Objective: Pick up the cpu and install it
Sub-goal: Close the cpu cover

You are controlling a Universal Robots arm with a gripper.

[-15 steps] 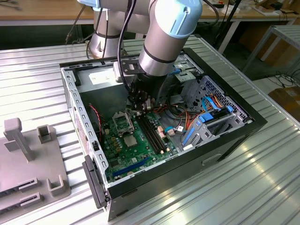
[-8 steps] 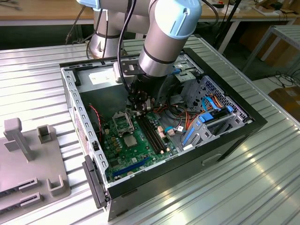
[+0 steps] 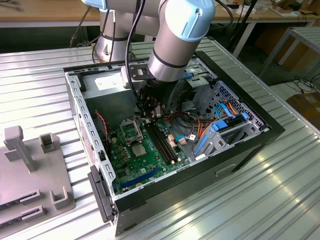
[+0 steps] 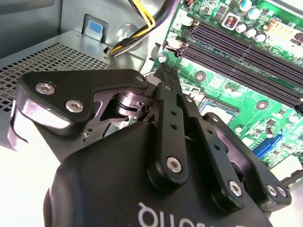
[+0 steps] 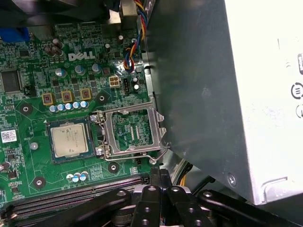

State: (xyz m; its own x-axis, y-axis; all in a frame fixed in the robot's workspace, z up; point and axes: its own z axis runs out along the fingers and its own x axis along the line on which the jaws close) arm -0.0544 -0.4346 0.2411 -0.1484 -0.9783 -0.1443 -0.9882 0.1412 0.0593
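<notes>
The cpu [image 5: 69,140] lay flat in its socket on the motherboard [image 5: 28,75], beside the raised load frame [image 5: 132,132]. The gripper [image 5: 160,177], fingers pressed together and holding nothing, hovered just past the frame, at the end of the memory slots [image 5: 71,191].

The arm [image 3: 172,45] points steeply down, its hand's [image 4: 163,71] fingers pressed together, holding nothing.

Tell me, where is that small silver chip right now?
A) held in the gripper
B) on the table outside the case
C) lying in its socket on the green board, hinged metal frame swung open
C: in the first wrist view the cpu lies in the socket, its metal frame flipped open alongside.
</notes>
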